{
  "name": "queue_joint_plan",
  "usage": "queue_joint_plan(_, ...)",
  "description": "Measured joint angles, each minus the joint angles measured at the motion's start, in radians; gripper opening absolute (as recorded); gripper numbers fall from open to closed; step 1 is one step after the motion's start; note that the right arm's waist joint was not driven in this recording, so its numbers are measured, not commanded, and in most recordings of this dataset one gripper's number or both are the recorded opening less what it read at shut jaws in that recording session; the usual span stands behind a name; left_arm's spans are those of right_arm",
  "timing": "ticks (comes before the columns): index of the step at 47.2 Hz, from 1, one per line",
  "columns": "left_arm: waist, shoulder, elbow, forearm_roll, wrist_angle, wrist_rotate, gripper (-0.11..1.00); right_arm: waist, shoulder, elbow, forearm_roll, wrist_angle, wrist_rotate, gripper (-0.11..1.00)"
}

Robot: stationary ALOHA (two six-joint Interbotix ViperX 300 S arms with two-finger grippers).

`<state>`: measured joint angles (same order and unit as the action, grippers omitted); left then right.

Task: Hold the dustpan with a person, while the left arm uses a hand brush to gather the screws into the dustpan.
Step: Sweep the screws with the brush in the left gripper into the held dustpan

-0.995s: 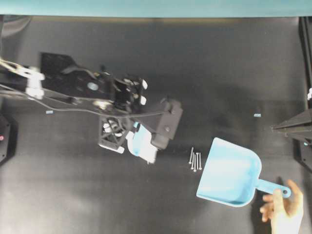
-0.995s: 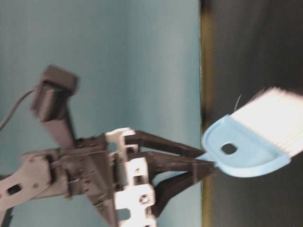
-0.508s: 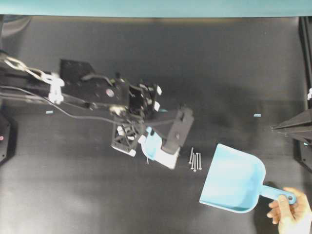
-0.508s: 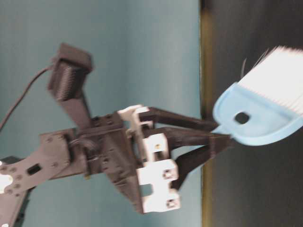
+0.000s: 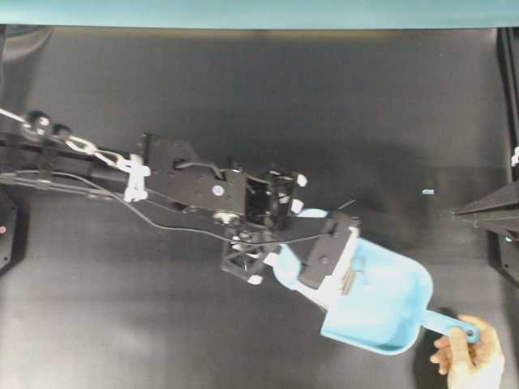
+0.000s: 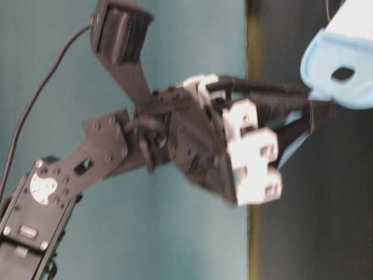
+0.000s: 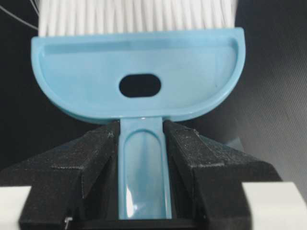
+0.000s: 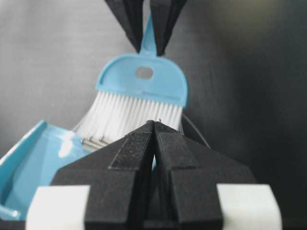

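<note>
My left gripper [image 7: 142, 132] is shut on the thin handle of the light blue hand brush [image 7: 139, 81], one finger on each side. In the overhead view the brush [image 5: 285, 277] sits under the left wrist, and its white bristles [image 5: 347, 258] rest at the mouth of the light blue dustpan [image 5: 385, 316]. The silver screws [image 5: 350, 281] lie just inside the pan's mouth against the bristles; they also show in the right wrist view [image 8: 93, 140]. The person's hand [image 5: 466, 363] holds the dustpan handle at lower right. My right gripper [image 8: 155, 122] is shut and empty at the right edge [image 5: 458, 213].
The table [image 5: 268, 105] is a dark mat with a teal wall along its far edge. Two small light tags [image 5: 427, 192] lie on it. A black stand [image 5: 509, 259] is at the right edge.
My left arm has swung right with the brush and pushed the screws from the bare table into the dustpan's mouth. The hand shifted the dustpan slightly. The right gripper has not moved.
</note>
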<state>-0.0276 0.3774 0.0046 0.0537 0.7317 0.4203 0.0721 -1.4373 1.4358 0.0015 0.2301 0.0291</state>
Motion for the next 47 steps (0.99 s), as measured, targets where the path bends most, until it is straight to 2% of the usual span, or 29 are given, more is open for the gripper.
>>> queue_joint_plan(5,-0.008,0.043,-0.049,-0.002,-0.049,-0.003,0.31,0.000,0.000,0.002,0.000,0.000,0.000,-0.01)
queue_joint_plan(17,-0.026,0.120,-0.158,-0.002,-0.072,-0.003,0.31,0.000,-0.002,0.002,0.000,0.000,0.000,-0.01)
queue_joint_plan(27,-0.041,0.121,-0.175,-0.002,-0.141,-0.003,0.31,0.000,-0.003,0.002,0.000,0.000,0.000,-0.01)
queue_joint_plan(36,-0.043,0.014,-0.103,-0.002,-0.170,-0.011,0.31,0.000,-0.005,0.002,0.000,0.000,0.000,-0.01)
queue_joint_plan(47,-0.026,-0.262,0.135,-0.002,-0.333,-0.029,0.31,0.000,-0.006,0.002,0.000,0.000,0.000,-0.01)
